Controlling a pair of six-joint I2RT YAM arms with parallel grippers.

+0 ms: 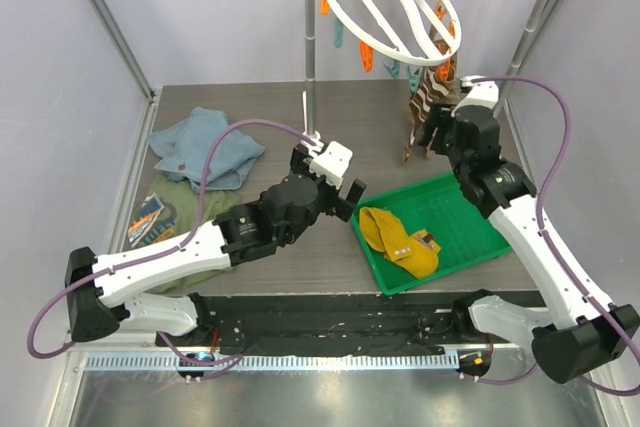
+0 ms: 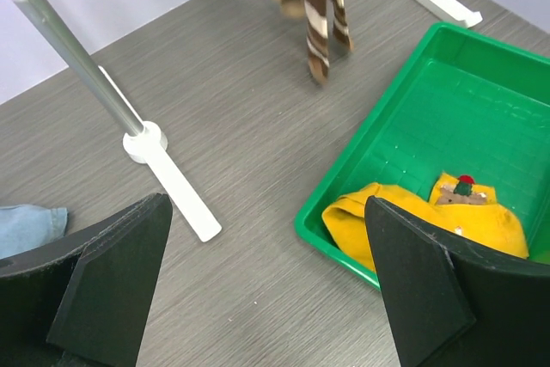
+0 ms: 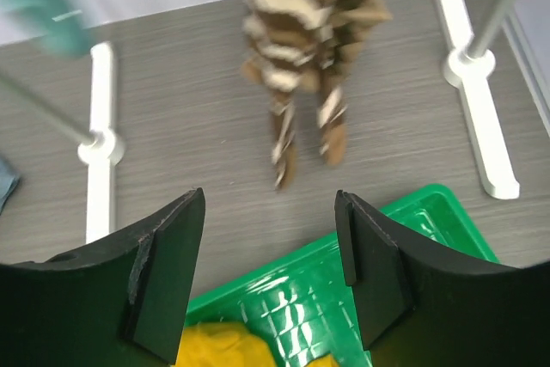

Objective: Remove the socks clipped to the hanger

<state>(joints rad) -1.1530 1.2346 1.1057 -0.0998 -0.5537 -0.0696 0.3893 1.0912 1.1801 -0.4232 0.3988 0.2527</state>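
Left gripper (image 2: 266,212) jaws wide apart, nothing between. Green tray (image 2: 388,109) at right on grey bench (image 2: 232,100); mustard-yellow sock (image 2: 490,225) bunched in its near corner. Striped brown-and-white sock (image 2: 318,15) hangs at top. Grey pole (image 2: 77,66) on white foot (image 2: 172,186) at left. Blue cloth (image 2: 30,225) at left edge.

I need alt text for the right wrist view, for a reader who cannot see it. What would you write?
Brown-and-white striped socks hang, slightly blurred, over a grey table, beyond the open right gripper. Below lies a corner of a green tray with a mustard-yellow sock; the stand's white feet flank the scene.
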